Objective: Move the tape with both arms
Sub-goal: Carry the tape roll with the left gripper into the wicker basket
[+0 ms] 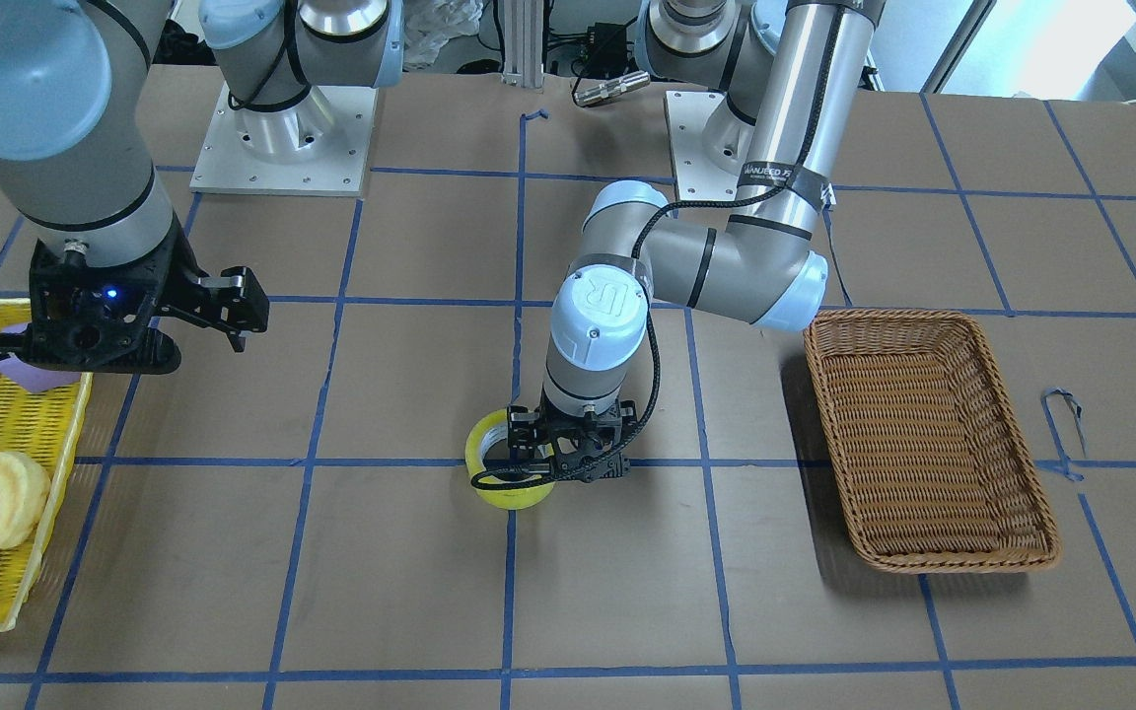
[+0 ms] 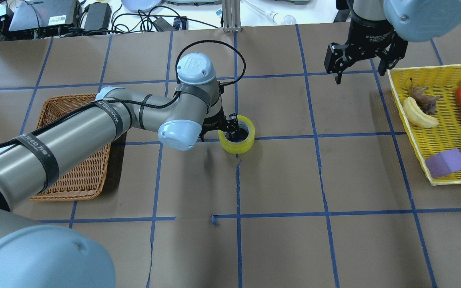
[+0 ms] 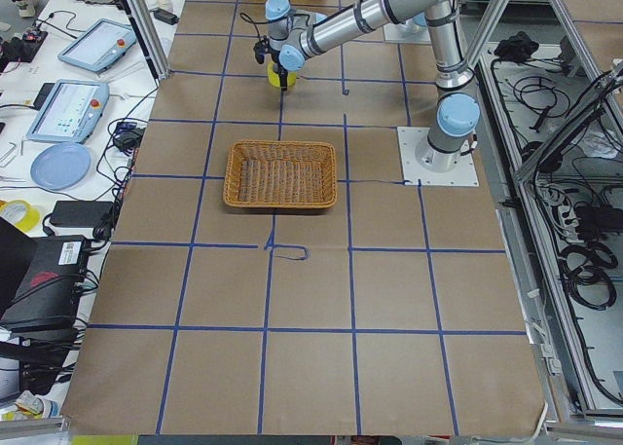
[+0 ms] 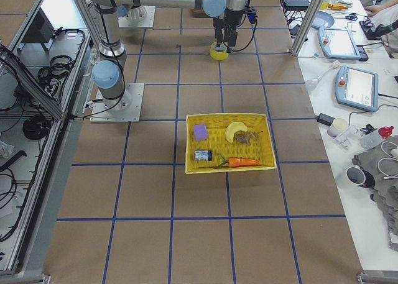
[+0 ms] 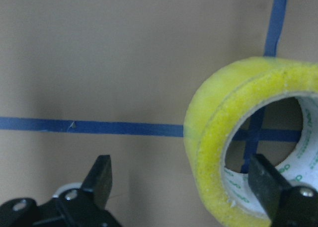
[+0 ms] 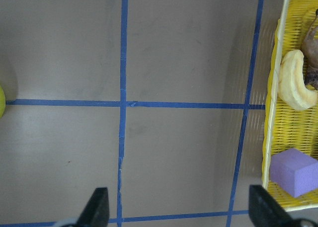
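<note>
**Progress.** The tape (image 2: pixel 237 134) lies flat, hole upward, on the tabletop (image 2: pixel 278 180), directly under the left claw (image 5: pixel 182 172). That claw stands apart astride the roll's wall. One finger (image 5: pixel 263 180) is down inside the core and the other (image 5: pixel 102 175) is outside, well clear of the yellow surface, so nothing is clamped yet. The right claw (image 2: pixel 359 76) hangs spread and empty above the tabletop, with the yellow tray (image 2: pixel 418 148) just beside it and the roll well away. The roll is in neither the tray nor the wicker basket (image 1: pixel 962 562), which sits behind the left claw's forearm. Judged from this, the task is about halfway. The left claw has yet to close on the wall, lift the roll and deliver it, presumably to the basket.

**Materials.**
- The roll is a thick ring of translucent yellow film. Its side is glossy, its wound edge is grainy, and its whitish core carries green print.
- The basket is rectangular, brown woven wicker with sloping walls.
- The tray is a yellow plastic lattice.
- The tabletop is matt brown sheet, gridded with blue lines.
</note>
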Controlling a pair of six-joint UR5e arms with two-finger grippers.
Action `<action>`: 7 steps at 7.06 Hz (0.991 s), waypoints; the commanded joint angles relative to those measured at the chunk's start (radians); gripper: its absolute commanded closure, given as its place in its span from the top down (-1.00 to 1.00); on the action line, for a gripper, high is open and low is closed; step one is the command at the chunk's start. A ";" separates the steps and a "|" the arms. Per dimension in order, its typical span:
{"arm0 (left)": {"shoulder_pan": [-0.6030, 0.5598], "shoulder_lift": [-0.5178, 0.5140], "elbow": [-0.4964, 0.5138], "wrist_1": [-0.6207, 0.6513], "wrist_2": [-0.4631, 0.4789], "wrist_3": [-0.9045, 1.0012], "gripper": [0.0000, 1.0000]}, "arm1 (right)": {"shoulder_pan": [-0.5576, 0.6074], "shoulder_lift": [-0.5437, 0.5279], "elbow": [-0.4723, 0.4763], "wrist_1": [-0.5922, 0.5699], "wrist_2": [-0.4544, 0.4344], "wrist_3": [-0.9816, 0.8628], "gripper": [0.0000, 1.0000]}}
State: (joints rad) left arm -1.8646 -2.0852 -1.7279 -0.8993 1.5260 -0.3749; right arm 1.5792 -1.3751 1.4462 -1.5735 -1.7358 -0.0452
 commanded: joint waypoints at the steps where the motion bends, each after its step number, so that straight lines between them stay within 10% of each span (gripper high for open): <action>1: -0.004 -0.010 0.004 0.014 0.003 0.005 -0.99 | 0.001 -0.004 0.000 0.003 -0.001 0.019 1.00; 7: 0.210 0.196 0.099 -0.221 0.119 0.215 -1.00 | 0.001 -0.010 0.013 0.009 -0.001 0.045 1.00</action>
State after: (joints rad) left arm -1.7648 -1.9378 -1.6486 -1.0312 1.6441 -0.2779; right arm 1.5800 -1.3841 1.4579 -1.5637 -1.7365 -0.0001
